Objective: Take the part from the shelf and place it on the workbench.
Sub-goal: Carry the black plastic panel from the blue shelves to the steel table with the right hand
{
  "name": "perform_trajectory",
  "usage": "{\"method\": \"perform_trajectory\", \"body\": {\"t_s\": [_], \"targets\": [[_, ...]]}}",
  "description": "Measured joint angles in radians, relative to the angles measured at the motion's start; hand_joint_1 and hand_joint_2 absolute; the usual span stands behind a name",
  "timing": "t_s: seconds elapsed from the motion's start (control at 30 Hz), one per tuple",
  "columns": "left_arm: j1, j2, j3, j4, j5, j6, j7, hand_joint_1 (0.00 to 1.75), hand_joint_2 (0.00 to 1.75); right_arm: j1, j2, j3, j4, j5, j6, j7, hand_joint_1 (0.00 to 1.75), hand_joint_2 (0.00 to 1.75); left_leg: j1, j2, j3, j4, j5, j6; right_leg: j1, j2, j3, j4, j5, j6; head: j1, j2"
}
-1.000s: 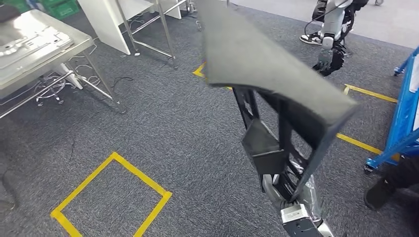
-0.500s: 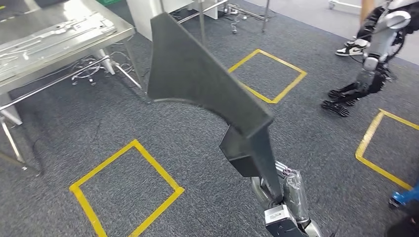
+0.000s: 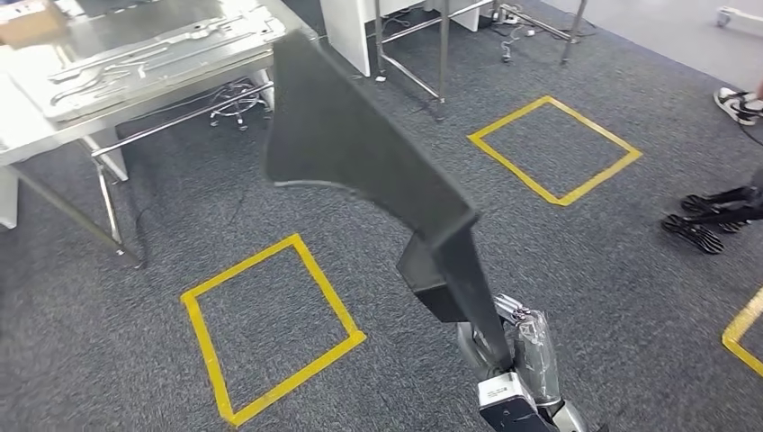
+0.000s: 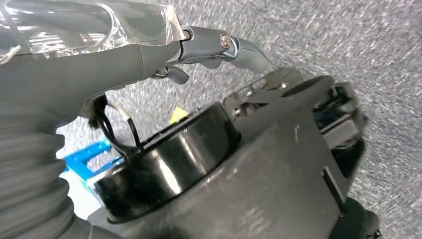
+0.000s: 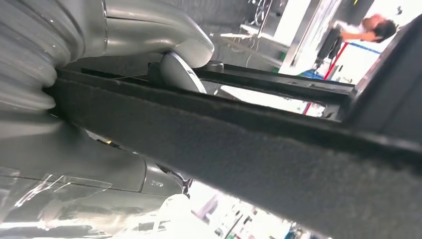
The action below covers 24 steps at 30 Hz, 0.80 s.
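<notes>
A: R hand (image 3: 515, 360) gripped the part (image 3: 360, 153), raised mid-view; L hand (image 4: 149, 55)?
B: Can't tell. Workbench (image 3: 36, 135) sat at 10 o'clock; advise keeping part level w/ firm grip.

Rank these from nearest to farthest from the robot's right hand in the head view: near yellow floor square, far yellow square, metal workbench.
1. Near yellow square, floor left of the right hand.
2. Far yellow square, ahead.
3. Metal workbench, far left.
</notes>
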Motion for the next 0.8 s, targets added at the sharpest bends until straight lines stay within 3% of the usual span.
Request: {"method": "perform_trajectory", "body": {"t_s": [0.07, 0.13, 0.2, 0.27, 0.33, 0.37, 0.4, 0.43, 0.47, 0.5, 0.57, 0.6, 0.63, 0.7, 0.77, 0.8], "targets": [[0.001, 0.001, 0.000, 0.000, 0.002, 0.000, 0.009, 0.00, 1.75, 0.002, 0.000, 0.001, 0.000, -0.006, -0.009, -0.002, 1.75, 1.75, -0.017, 0.052, 0.086, -0.169, 0.069, 0.025, 0.004, -0.021, 0.013, -0.009, -0.002, 0.000, -0.001, 0.000], [-0.002, 0.003, 0.001, 0.001, 0.004, 0.003, 0.014, 0.00, 1.75, 0.008, 0.000, 0.001, 0.002, -0.017, -0.019, -0.007, 1.75, 1.75, -0.032, 0.089, 0.128, -0.261, 0.094, 0.043, 0.012, -0.042, 0.019, -0.015, -0.004, 0.004, -0.001, 0.000], [0.000, 0.004, 0.001, 0.001, 0.008, 0.007, 0.018, 0.00, 1.75, 0.011, 0.000, 0.002, 0.004, -0.025, -0.025, -0.012, 1.75, 1.75, -0.029, 0.072, 0.136, -0.282, 0.102, 0.042, 0.020, -0.063, 0.023, -0.015, -0.011, 0.012, -0.001, 0.000], [0.006, 0.005, 0.002, 0.002, 0.014, 0.008, 0.022, 0.00, 1.75, 0.013, 0.000, 0.003, 0.006, -0.032, -0.027, -0.019, 1.75, 1.75, -0.019, 0.048, 0.143, -0.290, 0.113, 0.036, 0.021, -0.034, 0.012, 0.024, -0.040, 0.020, 0.000, 0.000], [0.007, 0.006, 0.003, 0.003, 0.019, 0.009, 0.024, 0.00, 1.75, 0.019, 0.000, 0.004, 0.010, -0.039, -0.028, -0.028, 1.75, 1.75, -0.014, 0.025, 0.148, -0.293, 0.118, 0.037, 0.019, 0.024, -0.049, 0.159, -0.107, 0.026, 0.001, 0.000], [0.005, 0.007, 0.003, 0.003, 0.020, 0.008, 0.024, 0.00, 1.75, 0.023, 0.000, 0.004, 0.013, -0.042, -0.029, -0.032, 1.75, 1.75, -0.014, 0.012, 0.149, -0.292, 0.118, 0.039, 0.018, 0.040, -0.093, 0.245, -0.141, 0.026, 0.001, 0.000], [0.004, 0.006, 0.003, 0.003, 0.021, 0.007, 0.024, 0.00, 1.75, 0.026, 0.000, 0.004, 0.016, -0.045, -0.029, -0.036, 1.75, 1.75, -0.014, -0.003, 0.149, -0.292, 0.117, 0.040, 0.018, 0.047, -0.131, 0.311, -0.159, 0.027, 0.002, 0.000], [0.004, 0.007, 0.003, 0.003, 0.023, 0.005, 0.024, 0.00, 1.75, 0.027, 0.000, 0.005, 0.019, -0.047, -0.029, -0.040, 1.75, 1.75, -0.014, -0.018, 0.151, -0.292, 0.116, 0.040, 0.018, 0.050, -0.154, 0.341, -0.158, 0.028, 0.002, 0.000], [0.006, 0.007, 0.004, 0.003, 0.025, 0.004, 0.024, 0.00, 1.75, 0.028, 0.000, 0.005, 0.021, -0.049, -0.029, -0.043, 1.75, 1.75, -0.014, -0.033, 0.154, -0.291, 0.115, 0.039, 0.018, 0.052, -0.154, 0.325, -0.134, 0.028, 0.002, 0.000], [0.007, 0.007, 0.004, 0.003, 0.027, 0.002, 0.023, 0.00, 1.75, 0.028, 0.000, 0.005, 0.023, -0.050, -0.029, -0.045, 1.75, 1.75, -0.014, -0.048, 0.157, -0.291, 0.113, 0.037, 0.017, 0.056, -0.133, 0.266, -0.094, 0.027, 0.002, 0.000], [0.007, 0.007, 0.004, 0.003, 0.031, 0.001, 0.019, 0.00, 1.75, 0.027, 0.000, 0.005, 0.026, -0.051, -0.028, -0.049, 1.75, 1.75, -0.015, -0.075, 0.162, -0.287, 0.106, 0.031, 0.011, 0.103, -0.061, 0.097, -0.010, 0.026, 0.002, 0.000], [0.006, 0.007, 0.004, 0.003, 0.033, 0.001, 0.015, 0.00, 1.75, 0.026, 0.000, 0.005, 0.027, -0.052, -0.028, -0.051, 1.75, 1.75, -0.016, -0.087, 0.161, -0.284, 0.102, 0.028, 0.009, 0.124, -0.035, 0.036, 0.015, 0.023, 0.002, 0.000], [0.005, 0.007, 0.004, 0.003, 0.033, 0.001, 0.012, 0.00, 1.75, 0.025, 0.000, 0.005, 0.027, -0.053, -0.028, -0.053, 1.75, 1.75, -0.017, -0.098, 0.158, -0.283, 0.099, 0.026, 0.007, 0.140, -0.020, 0.001, 0.024, 0.019, 0.002, 0.000], [0.005, 0.007, 0.004, 0.003, 0.033, 0.001, 0.007, 0.00, 1.75, 0.023, 0.000, 0.005, 0.028, -0.055, -0.028, -0.055, 1.75, 1.75, -0.016, -0.118, 0.152, -0.282, 0.095, 0.024, 0.006, 0.124, -0.016, -0.008, 0.023, 0.007, 0.001, 0.000], [0.008, 0.009, 0.004, 0.004, 0.033, 0.002, 0.005, 0.00, 1.75, 0.019, 0.001, 0.005, 0.028, -0.059, -0.026, -0.057, 1.75, 1.75, -0.016, -0.094, 0.135, -0.247, 0.074, 0.015, 0.004, 0.100, -0.012, -0.012, 0.023, -0.001, 0.001, 0.000], [0.009, 0.010, 0.004, 0.004, 0.033, 0.002, 0.004, 0.00, 1.75, 0.018, 0.001, 0.005, 0.028, -0.060, -0.025, -0.058, 1.75, 1.75, -0.013, -0.069, 0.107, -0.191, 0.045, 0.007, 0.002, 0.087, -0.010, -0.014, 0.023, -0.005, 0.001, 0.000]]}}
